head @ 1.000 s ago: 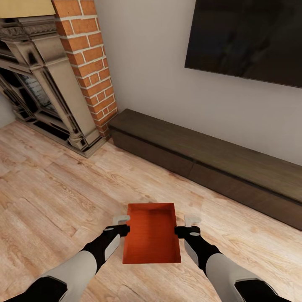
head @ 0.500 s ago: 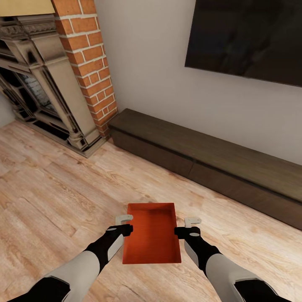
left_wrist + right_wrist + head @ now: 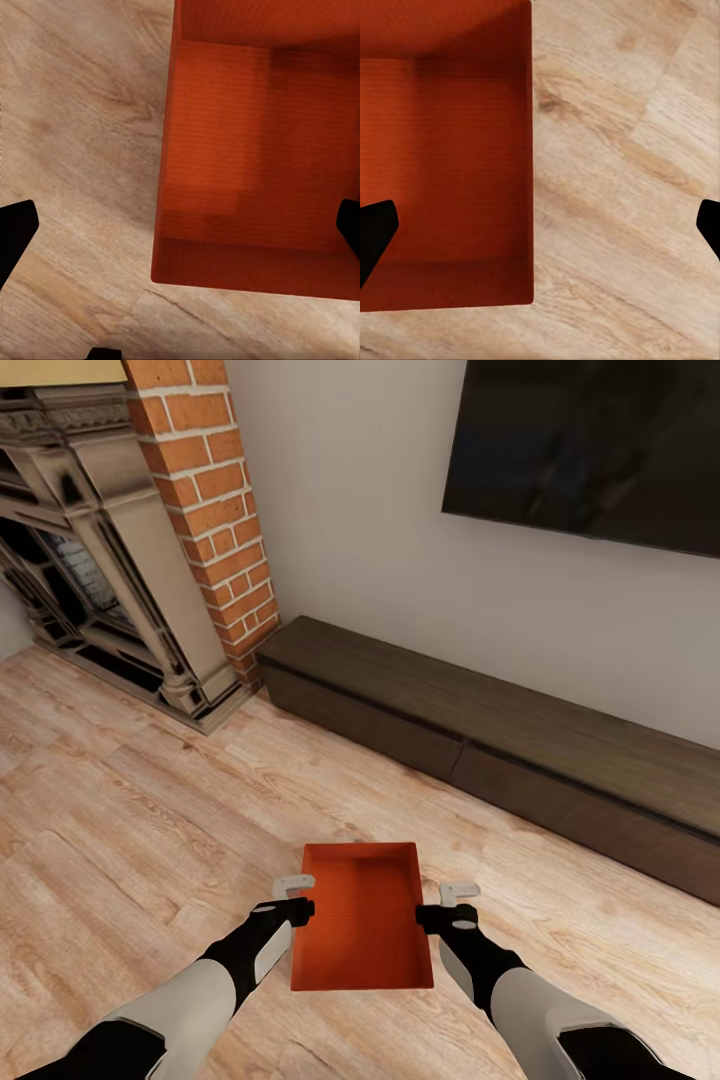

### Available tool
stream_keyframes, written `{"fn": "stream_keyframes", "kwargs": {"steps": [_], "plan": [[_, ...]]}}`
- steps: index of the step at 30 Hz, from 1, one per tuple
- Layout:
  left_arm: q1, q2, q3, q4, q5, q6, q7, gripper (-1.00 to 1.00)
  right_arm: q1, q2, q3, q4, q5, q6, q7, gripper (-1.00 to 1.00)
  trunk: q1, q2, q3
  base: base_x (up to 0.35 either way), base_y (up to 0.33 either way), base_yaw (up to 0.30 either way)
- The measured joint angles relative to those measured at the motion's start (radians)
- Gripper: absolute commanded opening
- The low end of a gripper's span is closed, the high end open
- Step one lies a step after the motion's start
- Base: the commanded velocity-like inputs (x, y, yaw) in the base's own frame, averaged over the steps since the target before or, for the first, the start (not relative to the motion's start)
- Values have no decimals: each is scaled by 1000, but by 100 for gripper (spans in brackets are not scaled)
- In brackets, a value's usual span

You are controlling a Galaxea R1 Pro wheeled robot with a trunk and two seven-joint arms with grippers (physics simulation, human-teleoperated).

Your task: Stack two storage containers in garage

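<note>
One orange-red storage container (image 3: pixel 362 915) rests open-topped and empty on the light wood plank floor of the living room, just in front of me. My left gripper (image 3: pixel 294 898) hangs open at its left long wall (image 3: pixel 166 150), one black fingertip (image 3: pixel 15 232) outside and the other inside the bin. On the opposite side, my right gripper (image 3: pixel 452 904) is open too and straddles the right long wall (image 3: pixel 529 150), with one fingertip (image 3: pixel 375 229) over the bin's inside and the other over bare floor. Neither gripper's fingers touch the walls.
A long low dark-wood cabinet (image 3: pixel 500 745) runs along the wall ahead, under a black TV (image 3: pixel 590 450). The red-brick column (image 3: pixel 215 510) and ornate fireplace surround (image 3: pixel 100 590) stand at the far left. Wood floor (image 3: pixel 130 830) stretches around the container.
Both grippers have sunk a little beside the container's walls. The view has tilted very slightly; the container has stayed in place.
</note>
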Motion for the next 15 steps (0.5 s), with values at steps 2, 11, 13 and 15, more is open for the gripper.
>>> {"fn": "stream_keyframes", "kwargs": {"steps": [2, 11, 13, 15], "plan": [[0, 0, 0, 0, -1, 0, 0, 100, 0, 0, 0, 13, 1, -18, 0, 100, 8, -14, -6, 0, 0, 0], [0, 5, 0, -3, -2, -1, 2, 100, 0, -1, 0, 33, 1, -52, 0, 100, 42, -77, -34, 0, 0, 0], [0, 5, 0, -7, -3, -1, 3, 100, 0, -1, 0, 33, 1, -52, 0, 100, 50, -91, -41, 0, 0, 0], [0, 5, -1, -11, -5, -1, 3, 100, 0, -1, 0, 33, 1, -53, 0, 100, 58, -105, -47, 0, 0, 0]]}}
